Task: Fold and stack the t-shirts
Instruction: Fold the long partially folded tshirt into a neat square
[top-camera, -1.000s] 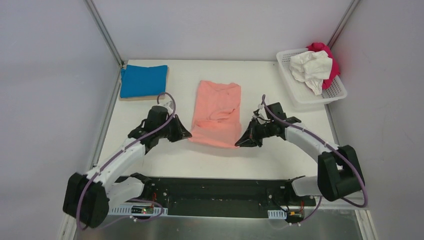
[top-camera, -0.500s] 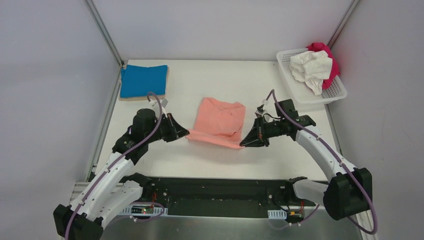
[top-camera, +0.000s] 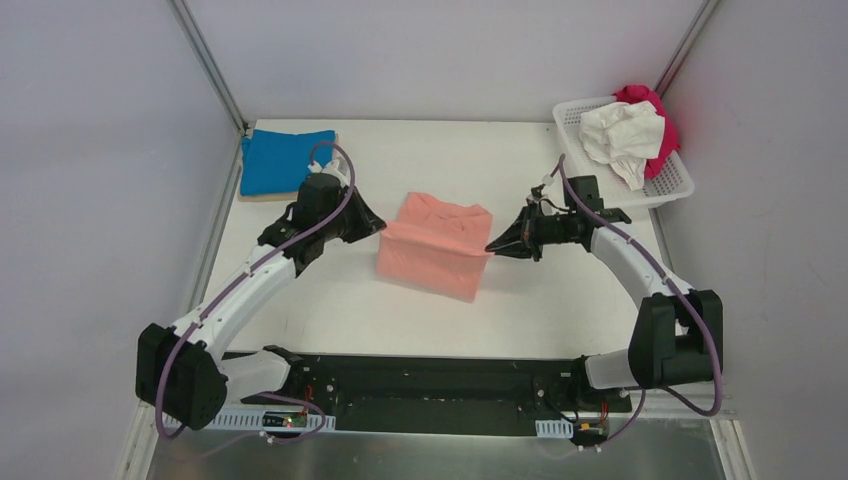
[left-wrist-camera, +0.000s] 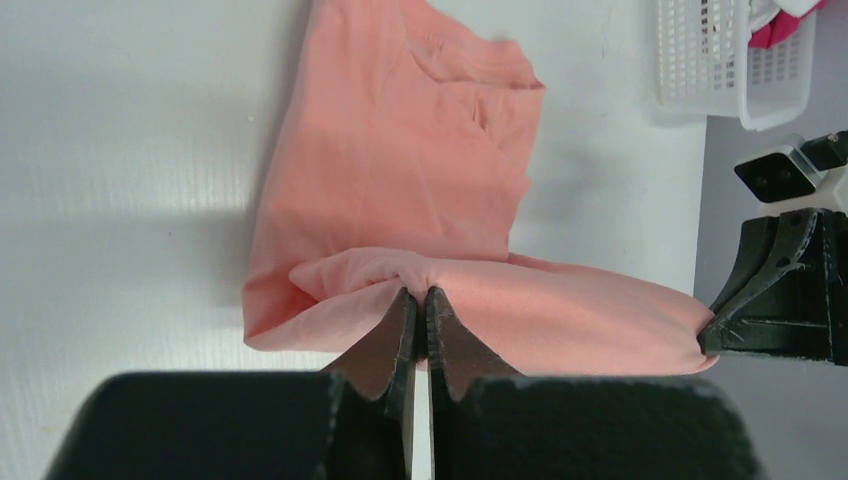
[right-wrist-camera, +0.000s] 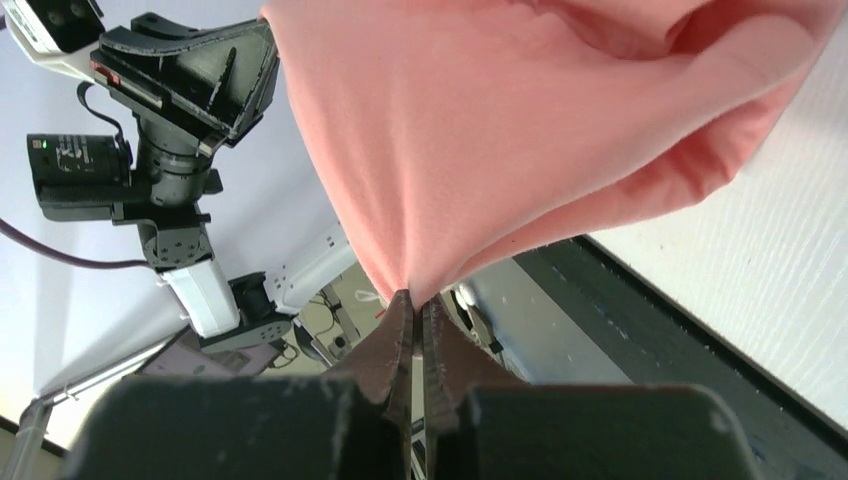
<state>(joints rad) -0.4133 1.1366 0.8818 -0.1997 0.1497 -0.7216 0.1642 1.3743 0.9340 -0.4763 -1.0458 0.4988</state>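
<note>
In the top view, the salmon-pink t-shirt (top-camera: 435, 250) is seen at mid-table, one edge lifted and stretched between the left gripper (top-camera: 372, 222) and right gripper (top-camera: 497, 245). In the left wrist view, soft, limp cloth is clamped in a thin pinch, with wrinkles at the collar. In the right wrist view, an equally narrow clamped bite is shown; uneven pulling could free it and skew the fold.

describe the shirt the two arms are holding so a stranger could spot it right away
Start at the middle of the white table, between the left gripper and right gripper. The salmon-pink t-shirt is pinched there by both. It is the only one held: the blue t-shirt lies folded far left, the white t-shirt and magenta t-shirt sit in the basket.
</note>
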